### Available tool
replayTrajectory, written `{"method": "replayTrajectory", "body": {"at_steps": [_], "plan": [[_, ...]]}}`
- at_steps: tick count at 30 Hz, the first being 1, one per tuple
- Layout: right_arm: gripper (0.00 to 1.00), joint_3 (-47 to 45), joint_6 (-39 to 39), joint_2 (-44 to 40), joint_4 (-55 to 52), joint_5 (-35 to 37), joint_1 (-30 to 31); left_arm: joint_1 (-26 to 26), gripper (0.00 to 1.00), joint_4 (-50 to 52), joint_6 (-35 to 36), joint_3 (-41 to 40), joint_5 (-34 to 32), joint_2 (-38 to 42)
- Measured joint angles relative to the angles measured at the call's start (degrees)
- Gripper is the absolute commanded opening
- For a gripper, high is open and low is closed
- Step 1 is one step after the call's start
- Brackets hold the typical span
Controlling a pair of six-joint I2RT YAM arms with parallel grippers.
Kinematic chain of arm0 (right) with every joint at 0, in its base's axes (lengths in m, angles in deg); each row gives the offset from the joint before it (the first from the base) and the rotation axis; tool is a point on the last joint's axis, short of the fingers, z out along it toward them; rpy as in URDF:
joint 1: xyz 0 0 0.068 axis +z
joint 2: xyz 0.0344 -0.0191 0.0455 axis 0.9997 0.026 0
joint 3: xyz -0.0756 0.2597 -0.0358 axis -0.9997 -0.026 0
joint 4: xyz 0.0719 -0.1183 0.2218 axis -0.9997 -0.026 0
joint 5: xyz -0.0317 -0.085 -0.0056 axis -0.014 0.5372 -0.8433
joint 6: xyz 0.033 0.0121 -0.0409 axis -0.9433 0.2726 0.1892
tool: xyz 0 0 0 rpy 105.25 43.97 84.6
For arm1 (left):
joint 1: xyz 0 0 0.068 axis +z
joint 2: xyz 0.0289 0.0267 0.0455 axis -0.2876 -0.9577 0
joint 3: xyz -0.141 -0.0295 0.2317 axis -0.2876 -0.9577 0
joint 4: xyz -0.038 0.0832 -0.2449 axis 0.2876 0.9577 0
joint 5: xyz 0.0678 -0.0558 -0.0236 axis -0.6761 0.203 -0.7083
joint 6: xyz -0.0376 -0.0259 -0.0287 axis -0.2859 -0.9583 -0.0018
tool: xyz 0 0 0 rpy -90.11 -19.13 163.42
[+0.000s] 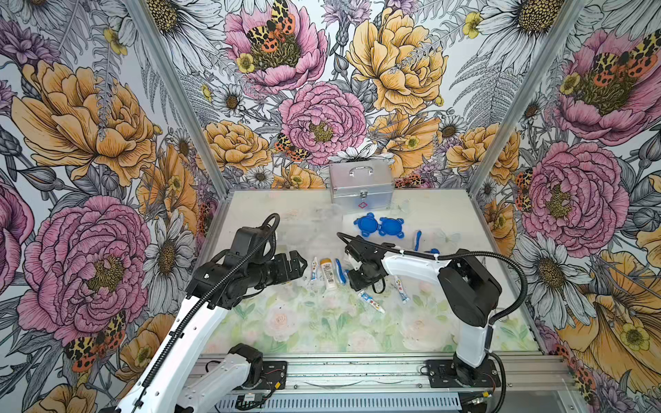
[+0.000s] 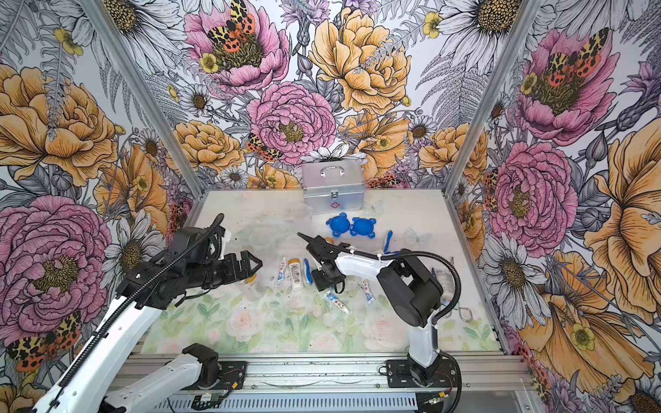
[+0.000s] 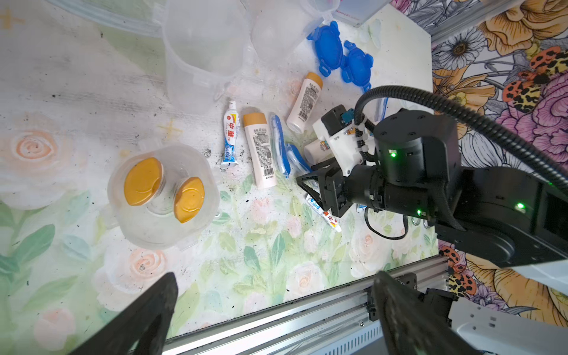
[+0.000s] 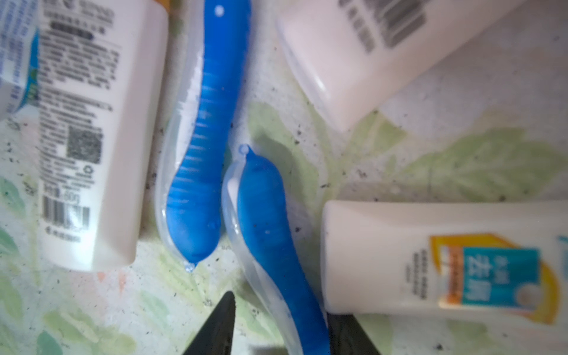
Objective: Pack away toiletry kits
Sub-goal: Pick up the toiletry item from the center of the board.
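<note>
Closest to me ran the metal rail (image 1: 357, 375) along the front edge of the tabletop (image 1: 322, 332), with both arms bolted to it. Just past it, right of the middle, two small white-blue tubes lay flat and apart: one (image 1: 371, 301) slanted, the other (image 1: 401, 289) just beside the right arm's white link.

Left of centre, the left gripper (image 3: 276, 275) hung above the tabletop with its fingers spread wide and nothing between them. Just below it stood a clear plastic cup (image 3: 147, 233), upright, with two bottles (image 3: 143, 181) inside, their yellow-orange caps side by side.

At mid-table came a close row lying flat and nearly parallel: a third tube (image 1: 314, 269), a white bottle (image 1: 327, 273) and a blue toothbrush (image 4: 199, 153). A second toothbrush (image 4: 267, 215) lay beside the first one's end, angled off to the right. The right gripper (image 4: 282, 307) was low over this second toothbrush with a finger on either side of the handle. One finger looked to touch it and a gap showed at the other, so nothing was clamped. Another bottle (image 4: 430, 261) lay just beside that toothbrush, under the right wrist, and one more (image 3: 304, 103) lay a little farther back.

Farther on, two blue clip-tab lids (image 1: 366, 225) sat touching each other, with a third toothbrush (image 1: 417, 240) to their right. Clear cups (image 3: 199, 61), hard to make out, were toward the left. Near the back edge stood the silver case (image 1: 361, 184), shut, with a handle on top and a red cross on its front.
</note>
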Motion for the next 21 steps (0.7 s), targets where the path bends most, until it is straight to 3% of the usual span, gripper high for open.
{"method": "replayTrajectory", "body": {"at_steps": [6, 11, 21], "plan": [[0.35, -1.57, 0.81, -0.74, 1.99, 0.09, 0.85, 3.78, 0.98, 0.79, 0.07, -1.14, 2.12, 0.48], [0.36, -3.45, 0.85, -1.95, 3.58, 0.17, 2.80, 4.13, 0.99, 0.85, 0.04, -1.16, 2.73, 0.48], [0.15, -5.95, -0.07, -3.56, 4.94, 0.68, 3.32, 4.13, 0.99, 1.29, 0.04, -1.36, 2.95, 0.76]]}}
